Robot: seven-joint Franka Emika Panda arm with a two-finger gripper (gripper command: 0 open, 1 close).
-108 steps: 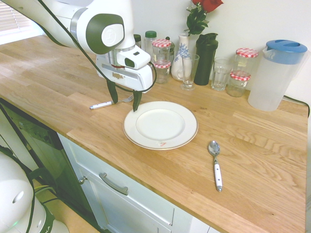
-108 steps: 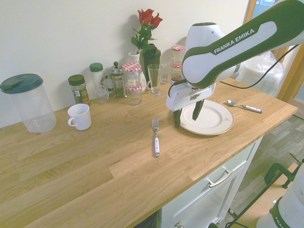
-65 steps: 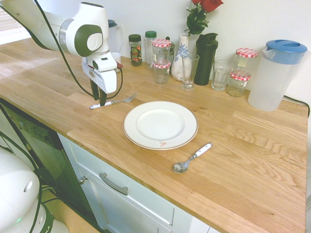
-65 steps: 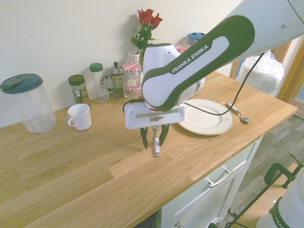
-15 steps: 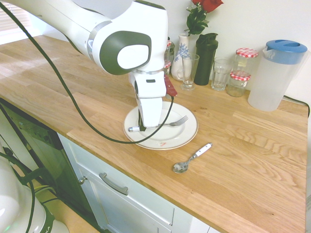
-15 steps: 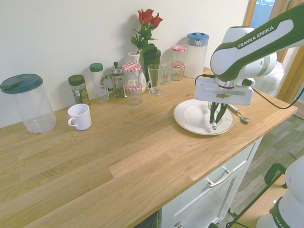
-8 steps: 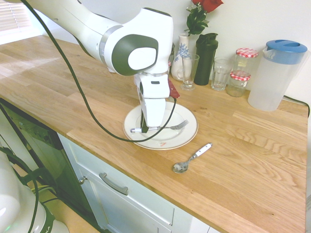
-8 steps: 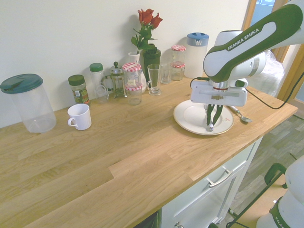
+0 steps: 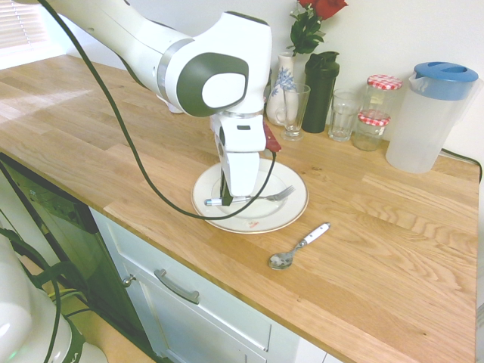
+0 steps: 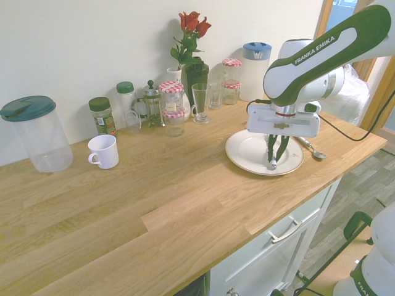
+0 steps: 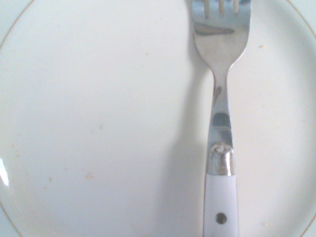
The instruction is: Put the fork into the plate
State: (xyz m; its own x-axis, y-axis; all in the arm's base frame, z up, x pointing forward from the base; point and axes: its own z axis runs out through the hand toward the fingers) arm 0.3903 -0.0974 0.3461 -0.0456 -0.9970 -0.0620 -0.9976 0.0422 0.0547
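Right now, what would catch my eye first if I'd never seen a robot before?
Probably the big white-and-dark-green robot arm, its dark two-fingered hand closed on the white handle of a silver-tined fork, over a round white plate with a thin brown rim. Next, perhaps, the bright red roses by the wall, behind the jars with red-and-white checked lids.

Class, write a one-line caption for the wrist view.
Close-up: a fork with a white handle over a gold-rimmed plate.
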